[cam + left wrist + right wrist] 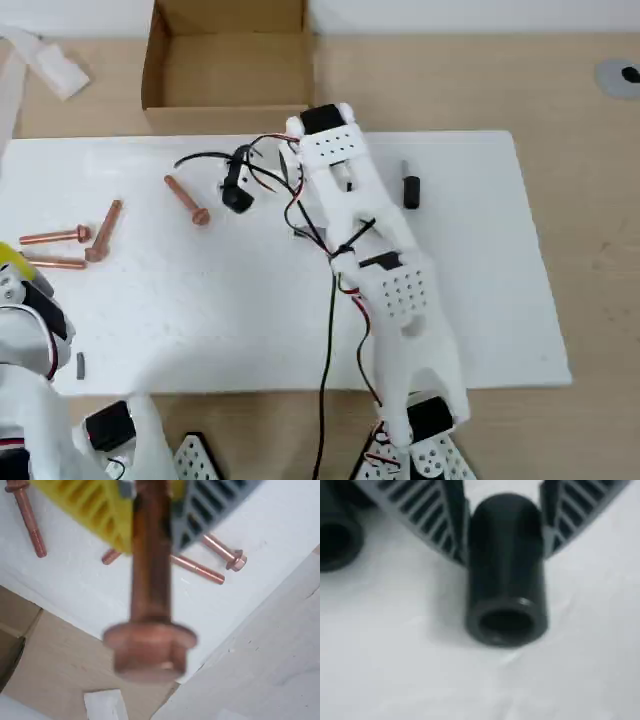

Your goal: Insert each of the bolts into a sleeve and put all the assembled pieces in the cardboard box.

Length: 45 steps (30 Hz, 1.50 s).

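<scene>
My left gripper (152, 515), with one yellow and one grey finger, is shut on a copper bolt (150, 580) whose head points at the camera. In the high view it sits at the mat's left edge (15, 258), the held bolt (55, 263) hidden from sight. Four loose bolts (186, 200) (104, 230) (55, 237) lie on the white mat (470, 300). My right gripper (504, 515) is shut on a black sleeve (506, 590) resting on the mat, left of centre in the high view (238, 192). Another sleeve (335, 540) lies close beside it.
The open cardboard box (230, 70) stands behind the mat's far edge. One more black sleeve (410, 190) lies right of the right arm. A small grey piece (80, 365) sits near the mat's front left. Cables hang along the right arm.
</scene>
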{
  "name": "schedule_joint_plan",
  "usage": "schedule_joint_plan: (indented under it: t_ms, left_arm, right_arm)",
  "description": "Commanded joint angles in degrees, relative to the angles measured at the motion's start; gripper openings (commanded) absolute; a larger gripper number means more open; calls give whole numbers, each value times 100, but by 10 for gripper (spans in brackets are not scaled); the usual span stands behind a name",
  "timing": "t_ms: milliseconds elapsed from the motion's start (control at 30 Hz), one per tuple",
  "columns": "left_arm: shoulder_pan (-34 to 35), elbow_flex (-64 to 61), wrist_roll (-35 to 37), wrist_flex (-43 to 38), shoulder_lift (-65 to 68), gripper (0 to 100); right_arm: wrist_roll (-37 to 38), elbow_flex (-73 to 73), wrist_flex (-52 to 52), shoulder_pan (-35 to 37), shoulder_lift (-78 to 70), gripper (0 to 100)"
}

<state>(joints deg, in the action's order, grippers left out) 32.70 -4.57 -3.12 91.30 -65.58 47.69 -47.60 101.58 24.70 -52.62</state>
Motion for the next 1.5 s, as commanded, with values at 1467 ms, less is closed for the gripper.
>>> schedule_joint_plan:
  t_ms: [1467]
  left_arm:
    - [-4062,-2189,800,-4325,-22,6]
  right_arm:
    - [-5521,10888,-4563,796,14826,10]
